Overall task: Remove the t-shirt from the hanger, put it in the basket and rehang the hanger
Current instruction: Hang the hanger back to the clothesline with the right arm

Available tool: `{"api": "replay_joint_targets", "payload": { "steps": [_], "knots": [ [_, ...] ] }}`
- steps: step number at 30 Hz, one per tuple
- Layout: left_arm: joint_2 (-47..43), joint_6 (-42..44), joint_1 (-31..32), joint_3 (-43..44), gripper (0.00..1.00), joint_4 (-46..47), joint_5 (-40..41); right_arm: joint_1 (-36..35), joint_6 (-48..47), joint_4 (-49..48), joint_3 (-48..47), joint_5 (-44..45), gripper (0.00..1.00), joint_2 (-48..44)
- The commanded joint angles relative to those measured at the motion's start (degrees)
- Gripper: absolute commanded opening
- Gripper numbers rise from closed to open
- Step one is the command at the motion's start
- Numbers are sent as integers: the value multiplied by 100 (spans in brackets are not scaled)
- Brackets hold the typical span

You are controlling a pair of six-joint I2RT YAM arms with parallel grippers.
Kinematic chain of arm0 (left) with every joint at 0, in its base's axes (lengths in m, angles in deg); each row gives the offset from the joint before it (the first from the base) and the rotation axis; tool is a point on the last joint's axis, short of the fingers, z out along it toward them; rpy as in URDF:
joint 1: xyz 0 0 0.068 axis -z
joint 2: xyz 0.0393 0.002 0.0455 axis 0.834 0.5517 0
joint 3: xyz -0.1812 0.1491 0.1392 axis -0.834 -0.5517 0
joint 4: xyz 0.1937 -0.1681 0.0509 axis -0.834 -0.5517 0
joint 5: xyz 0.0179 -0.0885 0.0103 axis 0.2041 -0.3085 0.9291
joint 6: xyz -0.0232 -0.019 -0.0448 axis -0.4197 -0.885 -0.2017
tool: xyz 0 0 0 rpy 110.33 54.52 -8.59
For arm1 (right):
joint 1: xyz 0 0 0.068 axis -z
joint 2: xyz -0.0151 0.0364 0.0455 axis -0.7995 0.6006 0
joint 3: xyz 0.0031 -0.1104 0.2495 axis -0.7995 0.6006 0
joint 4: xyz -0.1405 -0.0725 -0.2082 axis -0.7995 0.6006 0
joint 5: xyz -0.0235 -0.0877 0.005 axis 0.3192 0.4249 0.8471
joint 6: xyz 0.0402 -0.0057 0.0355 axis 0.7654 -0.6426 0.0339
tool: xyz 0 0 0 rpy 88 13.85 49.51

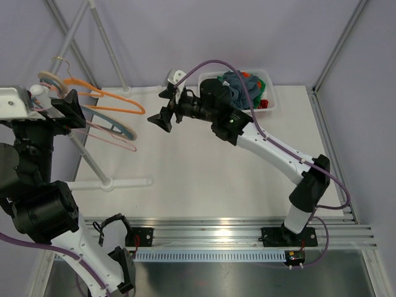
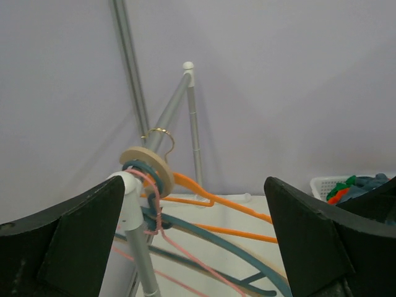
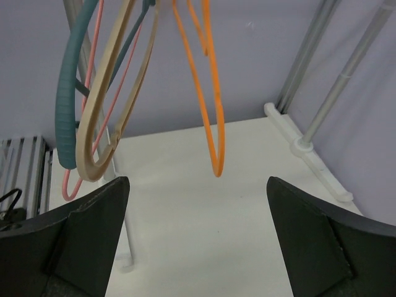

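T-shirt: cannot be singled out. A heap of crumpled clothes (image 1: pixel 235 86), blue-grey on top with orange, green and red showing, lies in the white basket (image 1: pixel 270 93) at the far right corner of the desk (image 1: pixel 198 173).

Hangers: orange hanger (image 1: pixel 117 100), teal hanger (image 1: pixel 120 127), tan hanger (image 3: pixel 102 142) and pink hanger (image 1: pixel 114 143) hang bunched at the end of the white rail (image 2: pixel 139 229) on the left, frames partly hidden by the left pincer.

Right pincer (image 1: pixel 164 106): fingers wide apart, gripping nothing, held above the desk between basket and hangers and facing the hangers, apart from them.

Left pincer (image 1: pixel 74 110): fingers wide apart, gripping nothing, up at the rail end. The hooks sit just ahead between its fingers in the wrist view; contact cannot be told
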Motion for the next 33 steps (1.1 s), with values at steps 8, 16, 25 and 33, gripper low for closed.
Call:
{"api": "replay_joint_targets", "payload": {
  "steps": [8, 16, 25, 33],
  "knots": [
    [-1777, -1156, -13, -3109, 99, 2119, -1388, 17, 683, -1455, 2761, 2197, 100, -2744],
    [-2910, -1561, -13, -4693, 98, 2708, -2408, 25, 973, -1718, 5082, 3632, 99, -4723],
    [-3896, -1025, -13, -6493, 99, 3278, -3568, 17, 1342, -1824, 6568, 4301, 99, -5964],
    [-4704, -762, -13, -6874, 99, 3439, -4035, 25, 1281, -2097, 6991, 4583, 99, -6168]
  ]
}}
